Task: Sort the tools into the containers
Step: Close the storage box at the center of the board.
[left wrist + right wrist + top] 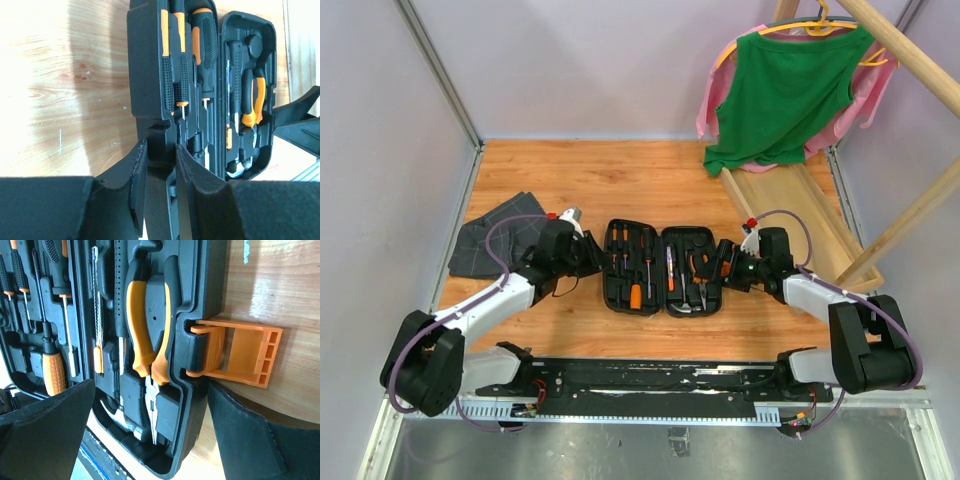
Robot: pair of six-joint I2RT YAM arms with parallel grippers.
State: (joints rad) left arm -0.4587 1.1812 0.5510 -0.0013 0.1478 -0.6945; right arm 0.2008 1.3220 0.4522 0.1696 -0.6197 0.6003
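Since every tool we can see already lies in a moulded slot, we judge the sorting done and the step in hand to be folding the tool case (661, 262) shut. The case lies spread open on the table (620, 180), about midway between the left and right edges and closer to the near edge than the far one. Its left half carries the screwdrivers (172, 65). Its right half carries the hammer (119, 295) and the pliers (134, 325), side by side.

Our left gripper (160, 165) sits at the case's left rim with its fingers (137, 170) drawn close, one on each side of the rim wall, pinching it. Our right gripper (150, 386) has its fingers (240, 435) spread wide, one above the case's inside and one outside over the wood. It straddles the right rim just beside the orange latch (240, 352) and grips nothing.

To do this well, we think one half should be pinned flat while the other swings over on the centre hinge. It should follow an arc, not a straight pull, so the case does not slide along the table. The latch hangs flipped outward, and we would hold it clear of the meeting rims. A slow lift matters too, since a tool loose in its slot could tip out as that half passes upright.
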